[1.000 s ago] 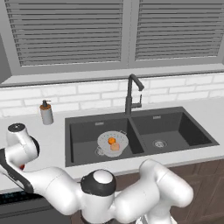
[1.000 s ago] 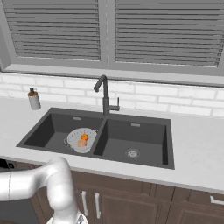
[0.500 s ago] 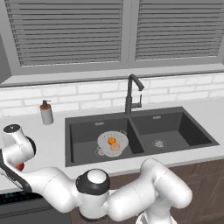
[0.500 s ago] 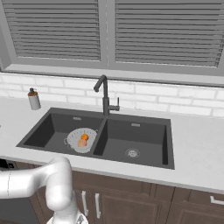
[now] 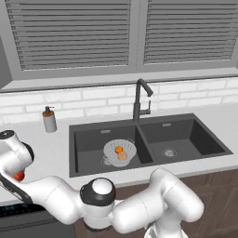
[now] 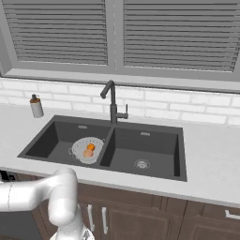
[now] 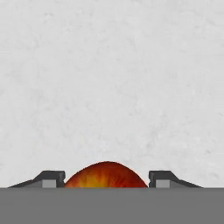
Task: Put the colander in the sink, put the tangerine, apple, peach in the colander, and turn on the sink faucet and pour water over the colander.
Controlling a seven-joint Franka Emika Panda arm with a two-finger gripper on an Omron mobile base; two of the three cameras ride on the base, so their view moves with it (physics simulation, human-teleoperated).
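The red apple (image 7: 106, 175) sits on the pale counter between my fingertips (image 7: 53, 178), which press on both its sides, so my gripper (image 7: 106, 181) is shut on it. From the left base camera the apple (image 5: 18, 175) peeks out under my hand at the counter's far left. The white-grey colander (image 5: 111, 148) stands in the left basin of the dark sink (image 5: 88, 144) and holds the orange tangerine (image 5: 118, 149) and the tan peach (image 5: 122, 156). The same colander (image 6: 80, 144), tangerine (image 6: 91, 146) and peach (image 6: 87, 153) appear from the right. No water runs from the black sink faucet (image 5: 138, 100).
A grey soap dispenser (image 5: 49, 120) stands on the counter left of the sink, by the white brick wall. The right basin (image 6: 145, 154) has only its steel drain. My white arm crosses the front of the counter toward the left.
The fingers have come in from wide open onto the apple's sides. My hand at the far left has shifted a little further left. The colander and its fruit have not moved.
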